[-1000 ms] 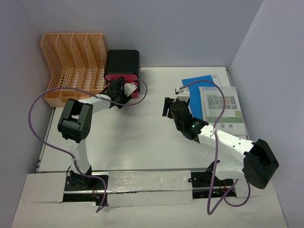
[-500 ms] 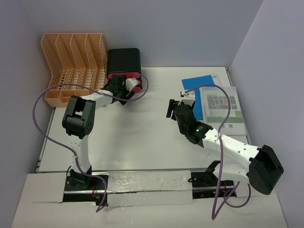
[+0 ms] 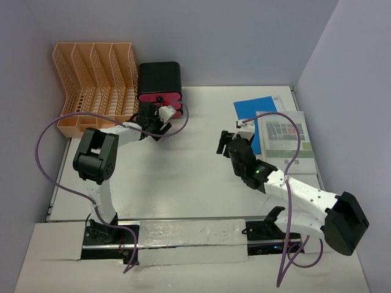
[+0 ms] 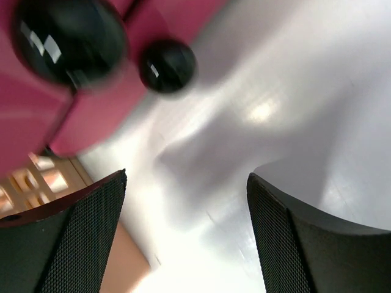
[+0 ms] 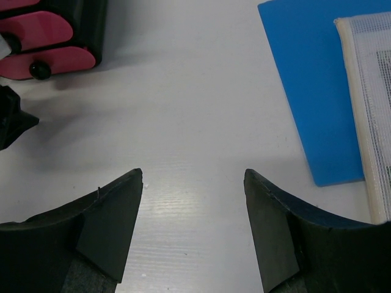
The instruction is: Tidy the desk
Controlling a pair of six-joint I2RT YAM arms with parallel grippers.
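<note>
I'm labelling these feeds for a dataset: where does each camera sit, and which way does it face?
Top external: fixed above and behind the robot, looking down on the desk; left arm and right arm show whole.
Left wrist: on the left wrist, close against the pink drawers and their black knobs; only the open left claw shows.
Right wrist: on the right wrist, facing down over the desk towards the blue folder; the open right claw shows, and part of the left one at the left edge.
Shared: pink drawers in all three; the folder in top and right wrist.

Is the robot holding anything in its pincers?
No. The left pincer is open and empty by the pink drawers, and the right pincer is open and empty over the desk.
</note>
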